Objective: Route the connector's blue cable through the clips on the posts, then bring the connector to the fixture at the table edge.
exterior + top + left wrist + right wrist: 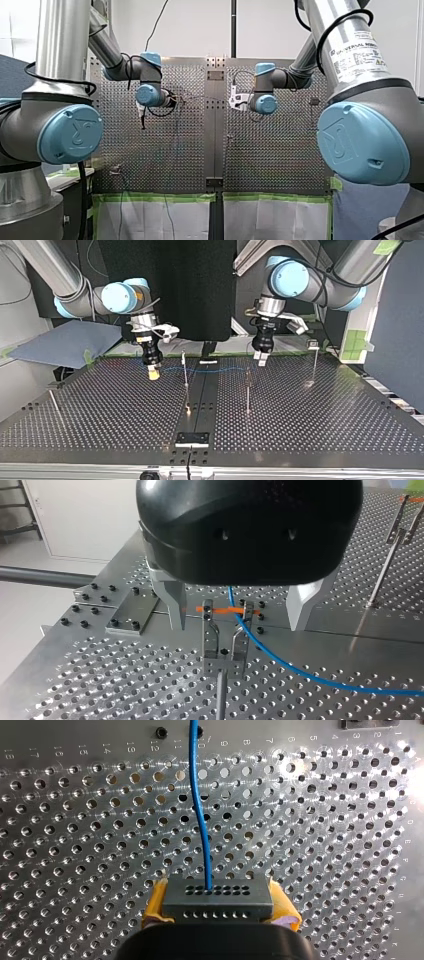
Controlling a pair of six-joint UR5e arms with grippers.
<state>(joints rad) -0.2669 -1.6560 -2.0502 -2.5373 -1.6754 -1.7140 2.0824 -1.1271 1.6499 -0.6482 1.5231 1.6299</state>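
In the right wrist view my right gripper (217, 917) is shut on the grey connector (217, 899), yellow pads on both its sides. The blue cable (200, 810) leaves the connector and runs ahead over the perforated plate. In the top view that gripper (154, 372) hangs at the left, and the cable (215, 371) stretches across to my left gripper (261, 357). The left wrist view shows my left gripper (236, 627) open, its metal fingers (175, 605) astride a clip (224, 637) on a post. The cable (300, 672) crosses one prong of the clip; I cannot tell whether it sits inside.
Several thin posts stand on the table in the top view: one (185, 371) near the middle, one (247, 390) beside it, one (314, 365) at the right, one (54, 405) at the left. A dark fixture (192, 439) sits at the near edge.
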